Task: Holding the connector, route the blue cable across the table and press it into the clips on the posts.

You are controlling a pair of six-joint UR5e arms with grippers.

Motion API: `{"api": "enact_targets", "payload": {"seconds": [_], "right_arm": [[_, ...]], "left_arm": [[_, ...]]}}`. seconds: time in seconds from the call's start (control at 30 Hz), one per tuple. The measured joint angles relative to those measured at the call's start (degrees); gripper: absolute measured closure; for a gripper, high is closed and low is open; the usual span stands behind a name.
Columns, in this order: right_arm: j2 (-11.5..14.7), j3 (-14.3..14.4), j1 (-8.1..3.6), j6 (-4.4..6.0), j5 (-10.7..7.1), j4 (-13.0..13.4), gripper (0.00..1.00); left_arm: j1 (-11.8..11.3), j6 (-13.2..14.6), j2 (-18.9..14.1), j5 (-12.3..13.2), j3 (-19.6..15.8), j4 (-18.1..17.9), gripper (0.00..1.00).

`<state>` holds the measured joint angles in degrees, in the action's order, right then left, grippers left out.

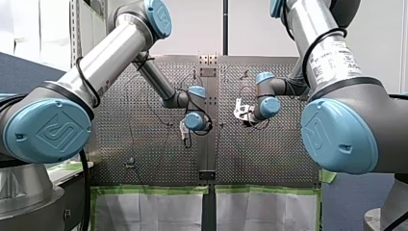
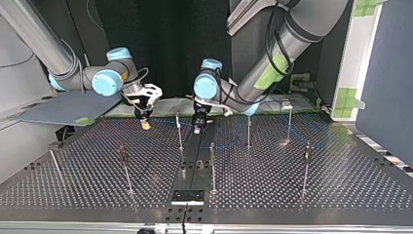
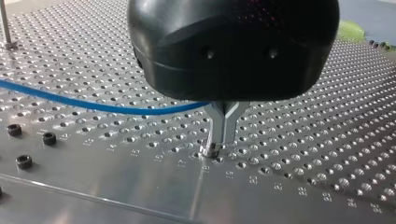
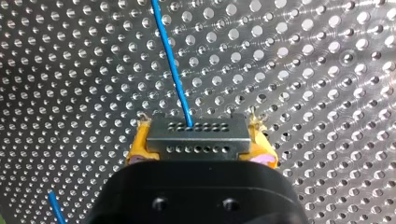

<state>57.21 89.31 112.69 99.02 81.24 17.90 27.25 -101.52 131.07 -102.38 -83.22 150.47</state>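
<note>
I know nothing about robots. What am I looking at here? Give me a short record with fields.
Surface: perforated metal table
Fixtures: thin upright posts, one near the middle
Right gripper: shut on a grey connector, held between yellow pads
Blue cable: leaves the connector and runs over the table
Left gripper: fingers together, tips down at the table, cable passing behind it
Clips: too small to tell whether the cable sits in any

Shiny perforated metal table [image 3: 327, 140], glossy blue plastic cable [image 3: 93, 106].
</note>
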Motion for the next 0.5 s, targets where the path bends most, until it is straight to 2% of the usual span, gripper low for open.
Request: {"api": "enact_targets", "payload": {"seconds": [0.23,0.27,0.3,0.37,0.4,0.43,0.47,0.5], "right_arm": [[-0.57,-0.41,-1.13,0.34,-1.0,0.61,1.0],[-0.7,-0.44,-1.34,0.42,-1.26,0.79,1.0],[-0.79,-0.48,-1.49,0.47,-1.43,0.91,1.0],[-0.95,-0.56,-1.82,0.53,-1.75,1.07,1.0],[-0.99,-0.6,-1.95,0.54,-1.87,1.11,1.0],[-1.03,-0.64,-2.07,0.55,-1.99,1.13,1.0],[-1.05,-0.72,-2.23,0.56,-2.16,1.14,1.0],[-1.05,-0.77,-2.34,0.56,-2.29,1.13,1.0]], "left_arm": [[-0.39,0.01,0.0,0.54,0.91,1.04,1.0],[-0.4,0.01,0.0,0.54,0.96,1.07,0.94],[-0.39,0.01,0.0,0.53,0.99,1.1,0.94],[-0.37,0.02,0.0,0.5,1.03,1.13,0.77],[-0.35,0.04,0.0,0.49,1.04,1.16,0.77],[-0.31,0.06,0.0,0.48,1.04,1.19,0.68],[-0.25,0.09,-0.01,0.47,1.04,1.24,0.51],[-0.18,0.13,-0.04,0.47,1.04,1.32,0.51]]}}
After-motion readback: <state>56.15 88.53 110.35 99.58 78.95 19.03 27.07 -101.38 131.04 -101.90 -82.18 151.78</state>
